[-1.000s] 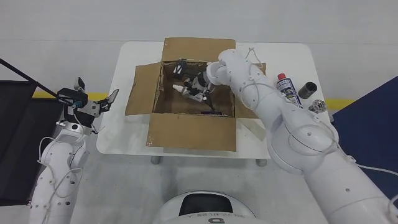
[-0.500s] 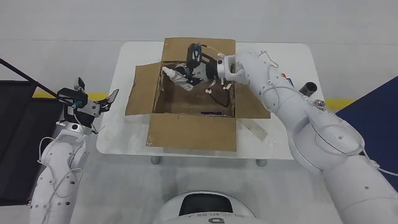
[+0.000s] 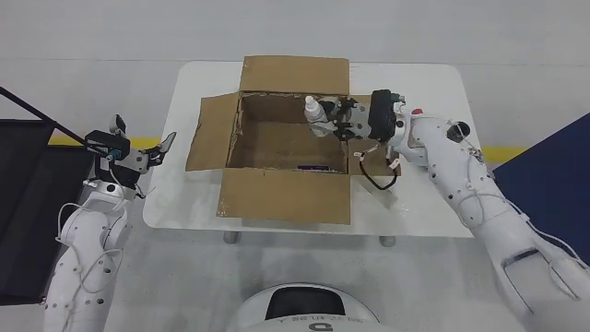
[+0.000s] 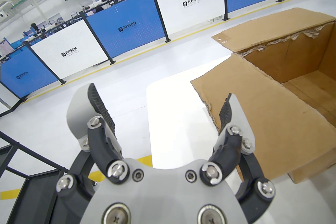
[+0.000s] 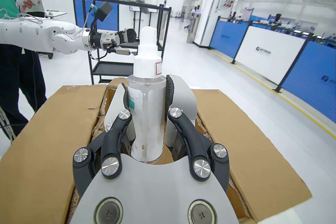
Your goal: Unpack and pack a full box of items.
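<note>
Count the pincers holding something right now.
1. The right pincer is shut on a clear bottle over the box. The left pincer is open, holding nothing, by the table's left edge.

Top view overhead facing down, wrist views low, near, facing across, all sharing box (image 3: 286, 194)

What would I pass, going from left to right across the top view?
Left arm → box's left flap → bottle → right arm.
</note>
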You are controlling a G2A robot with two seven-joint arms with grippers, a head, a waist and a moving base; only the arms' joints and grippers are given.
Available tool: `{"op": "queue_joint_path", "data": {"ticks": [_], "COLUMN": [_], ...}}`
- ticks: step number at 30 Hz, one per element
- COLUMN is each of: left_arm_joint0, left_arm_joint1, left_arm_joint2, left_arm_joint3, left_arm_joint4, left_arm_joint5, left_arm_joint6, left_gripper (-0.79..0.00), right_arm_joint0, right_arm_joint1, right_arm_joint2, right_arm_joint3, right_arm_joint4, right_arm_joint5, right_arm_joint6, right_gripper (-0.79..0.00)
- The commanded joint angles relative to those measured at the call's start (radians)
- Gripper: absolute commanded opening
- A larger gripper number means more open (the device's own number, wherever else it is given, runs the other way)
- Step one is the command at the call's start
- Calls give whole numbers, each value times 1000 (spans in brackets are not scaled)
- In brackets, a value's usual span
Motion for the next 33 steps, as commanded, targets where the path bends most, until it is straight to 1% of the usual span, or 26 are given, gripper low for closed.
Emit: {"op": "queue_joint_path", "data": {"ticks": [1, 3, 6, 9, 12, 14, 16, 30, 31, 33], "left_arm_joint0": [0, 0, 0, 0, 0, 0, 0, 0, 0, 0], "left_arm_joint1": [0, 0, 0, 0, 0, 0, 0, 0, 0, 0], "left_arm_joint2": [0, 0, 0, 0, 0, 0, 0, 0, 0, 0], "left_arm_joint3": [0, 0, 0, 0, 0, 0, 0, 0, 0, 0], "left_arm_joint4": [0, 0, 0, 0, 0, 0, 0, 0, 0, 0], "left_arm_joint5": [0, 0, 0, 0, 0, 0, 0, 0, 0, 0], "left_arm_joint6": [0, 0, 0, 0, 0, 0, 0, 0, 0, 0], "left_gripper": [0, 0, 0, 0, 0, 0, 0, 0, 0, 0], "right_arm_joint0": [-129, -231, -362, -462, -523, -549, -565, -565, -569, -575], "right_arm_joint1": [36, 62, 85, 97, 101, 102, 100, 100, 99, 101], "right_arm_joint2": [121, 216, 329, 410, 459, 476, 477, 477, 479, 501], "right_arm_joint3": [-131, -225, -322, -360, -357, -346, -336, -335, -330, -290], "right_arm_joint4": [4, 18, 54, 106, 165, 192, 208, 210, 229, 262], "right_arm_joint5": [21, 38, 70, 92, 108, 108, 138, 141, 137, 94], "right_arm_joint6": [16, 38, 74, 91, 108, 109, 148, 149, 148, 140], "right_gripper": [-785, -785, -785, -785, -785, -785, -785, -785, -785, -785]}}
